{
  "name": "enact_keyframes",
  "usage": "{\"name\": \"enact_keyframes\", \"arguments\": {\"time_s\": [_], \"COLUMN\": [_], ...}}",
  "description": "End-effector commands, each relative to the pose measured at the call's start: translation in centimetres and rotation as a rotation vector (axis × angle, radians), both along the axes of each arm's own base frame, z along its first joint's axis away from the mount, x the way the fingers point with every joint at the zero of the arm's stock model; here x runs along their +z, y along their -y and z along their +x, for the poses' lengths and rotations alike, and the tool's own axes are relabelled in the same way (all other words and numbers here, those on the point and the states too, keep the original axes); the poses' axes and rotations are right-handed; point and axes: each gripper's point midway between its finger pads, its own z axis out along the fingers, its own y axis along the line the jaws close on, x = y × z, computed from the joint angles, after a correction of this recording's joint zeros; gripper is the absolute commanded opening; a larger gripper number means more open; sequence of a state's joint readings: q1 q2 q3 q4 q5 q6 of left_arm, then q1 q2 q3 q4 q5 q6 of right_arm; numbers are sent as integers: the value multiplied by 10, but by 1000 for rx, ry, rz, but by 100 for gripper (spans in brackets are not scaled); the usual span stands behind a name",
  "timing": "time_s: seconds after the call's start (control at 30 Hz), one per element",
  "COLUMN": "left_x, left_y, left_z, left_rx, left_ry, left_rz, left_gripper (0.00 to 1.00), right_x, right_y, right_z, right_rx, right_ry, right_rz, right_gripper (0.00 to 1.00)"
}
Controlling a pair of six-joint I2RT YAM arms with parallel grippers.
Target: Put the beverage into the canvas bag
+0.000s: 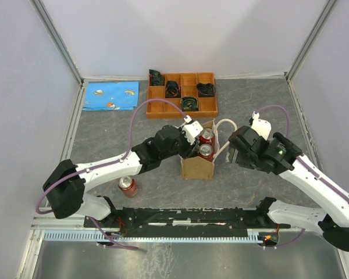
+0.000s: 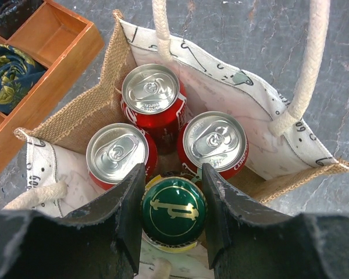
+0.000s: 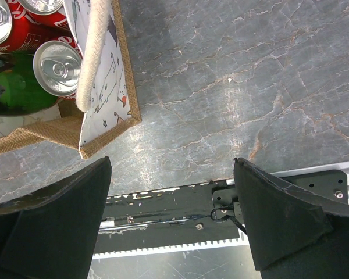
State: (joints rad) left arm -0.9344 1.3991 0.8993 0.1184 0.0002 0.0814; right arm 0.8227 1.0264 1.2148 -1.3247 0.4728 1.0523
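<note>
In the middle of the table stands the bag (image 1: 196, 168), mouth up, its rope handles (image 2: 308, 75) flopped outward. The left gripper (image 1: 192, 136) reaches down into it from 9 o'clock, jaws pinching a green bottle (image 2: 173, 214) just under its green-and-gold cap. The bottle is inside the bag, and in the left wrist view it sits at 6 o'clock of three red cans (image 2: 150, 88) packed upright against it. I cannot tell whether it rests on the bottom.

The right gripper (image 1: 232, 152) hovers at 3 o'clock of the bag, just beside it, jaws spread wide with only bare tabletop and the black rail at the table's front edge between them.

A loose can (image 1: 127, 186) stands on the table at 8 o'clock, well apart from the bag. An orange tray (image 1: 163, 108) with dark rolled items in several compartments lies at 12 o'clock, and a blue cloth (image 1: 110, 96) at 10 o'clock.
</note>
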Motion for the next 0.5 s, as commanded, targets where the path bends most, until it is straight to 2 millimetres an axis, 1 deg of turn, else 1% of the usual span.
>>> {"name": "enact_keyframes", "arguments": {"time_s": [0.0,0.17,0.47], "left_x": [70,64,46], "left_y": [14,10,7], "left_z": [18,23,31], "left_rx": [5,25,84], "left_ry": [252,279,243], "left_rz": [-154,-141,-120], "left_gripper": [3,3,3], "right_x": [4,3,5], "right_y": [3,5,8], "right_z": [4,2,-1], "right_rx": [-20,-22,-29], "right_ry": [28,28,27], "right_rz": [-3,-6,-3], "right_gripper": [94,94,94]}}
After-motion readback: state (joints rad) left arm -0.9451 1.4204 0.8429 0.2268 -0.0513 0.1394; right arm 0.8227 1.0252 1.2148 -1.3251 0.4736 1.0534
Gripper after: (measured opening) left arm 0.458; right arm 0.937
